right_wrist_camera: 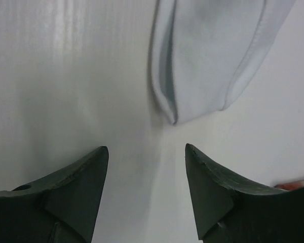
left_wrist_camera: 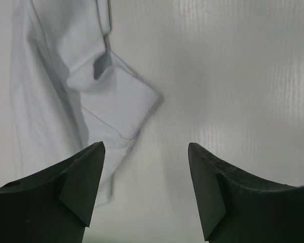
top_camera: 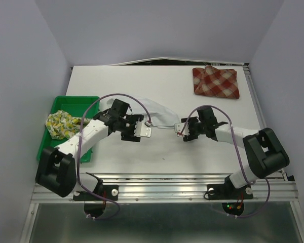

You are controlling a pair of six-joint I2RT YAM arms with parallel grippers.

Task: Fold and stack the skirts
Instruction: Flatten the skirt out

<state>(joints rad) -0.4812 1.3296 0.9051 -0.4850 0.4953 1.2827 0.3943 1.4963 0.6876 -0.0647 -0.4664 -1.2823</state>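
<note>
White skirt (top_camera: 159, 112): lying rumpled in the middle of the desk (top_camera: 137, 81), a long bunched strip running from far-left to near-right – right between the two grippers.
White skirt, up close: one folded flap is poking out toward the bare desk in the left wrist view; a rounded hem end is showing in the right wrist view.
Left gripper (left_wrist_camera: 144, 147): hovering low at the skirt's left end, fingers spread wide and pinching nothing; the cloth is running under the left fingertip (left_wrist_camera: 86, 167) in the view, though whether it is touching I cannot tell.
Right gripper (right_wrist_camera: 147, 148): sitting at the skirt's right end, fingers spread and empty, the hem lying just ahead of the tips and apart from them.
Plaid skirt (top_camera: 215, 82): resting fairly flat at the far right of the desk, well apart from both arms.
Fruit-print skirt (top_camera: 61, 124): sitting crumpled in the green tray (top_camera: 73, 104), spilling over its left rim.
Green tray: sitting at the desk's left edge – the left arm is reaching across its near right corner.
</note>
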